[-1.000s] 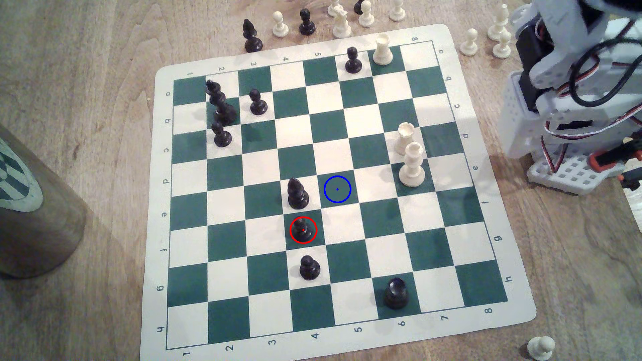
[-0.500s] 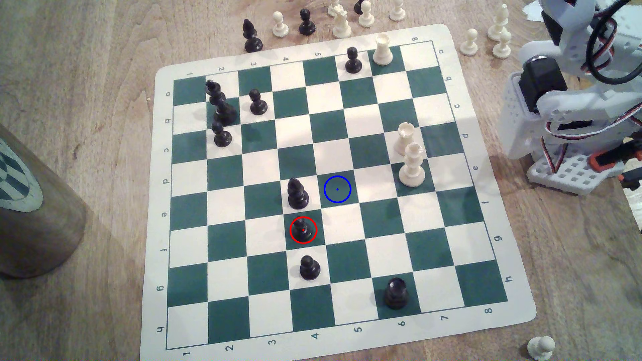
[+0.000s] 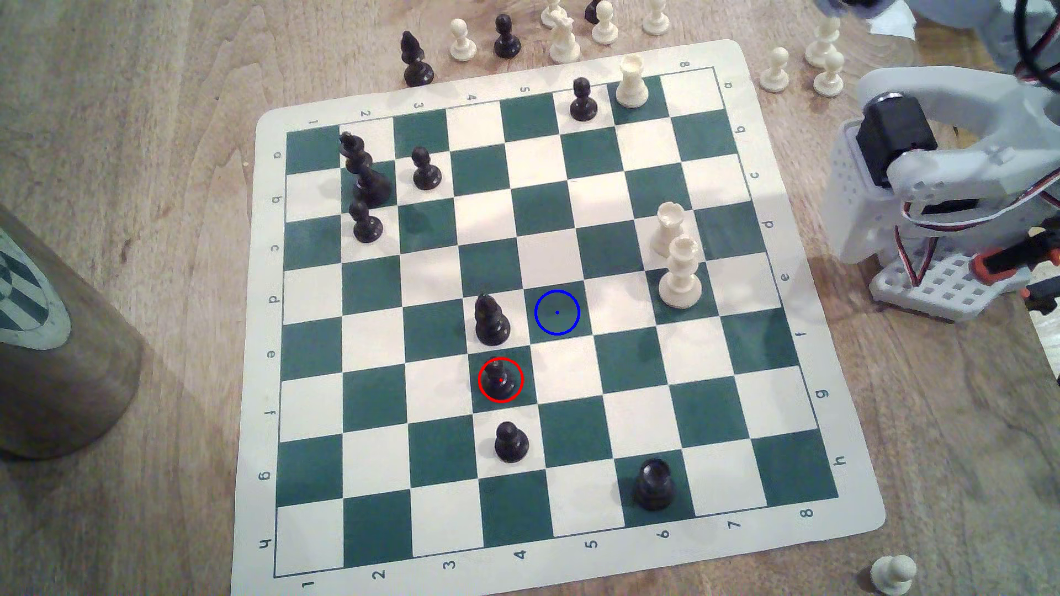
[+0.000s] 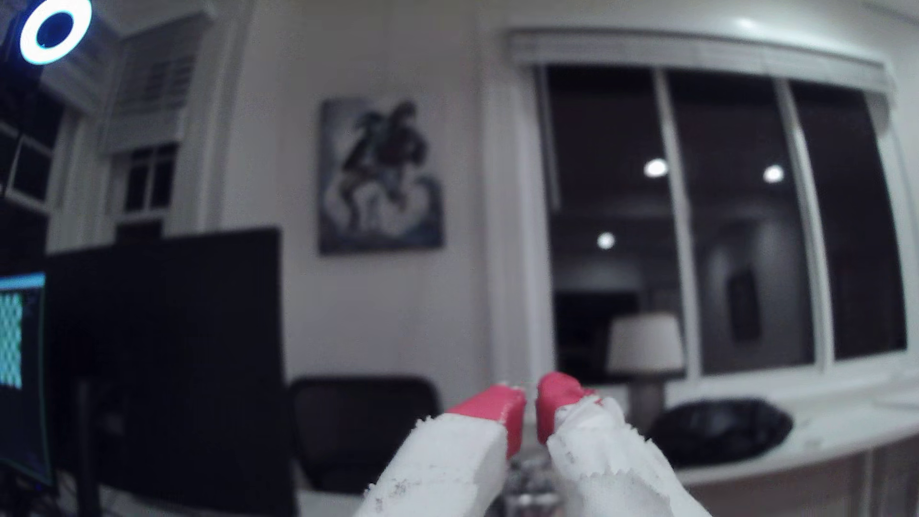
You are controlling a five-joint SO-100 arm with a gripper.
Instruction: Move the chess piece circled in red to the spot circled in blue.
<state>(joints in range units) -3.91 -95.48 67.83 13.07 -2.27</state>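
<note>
Tool (image 4: 531, 397) raised, red tips nearly together

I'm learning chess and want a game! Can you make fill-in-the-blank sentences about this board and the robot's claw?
1. The red ring is drawn around a black ____.
2. The spot ringed in blue is a dark ____ square.
3. The square inside the blue ring is ____ of pieces.
4. The claw has fingertips coloured ____.

Missing words: pawn; green; empty; red
</note>
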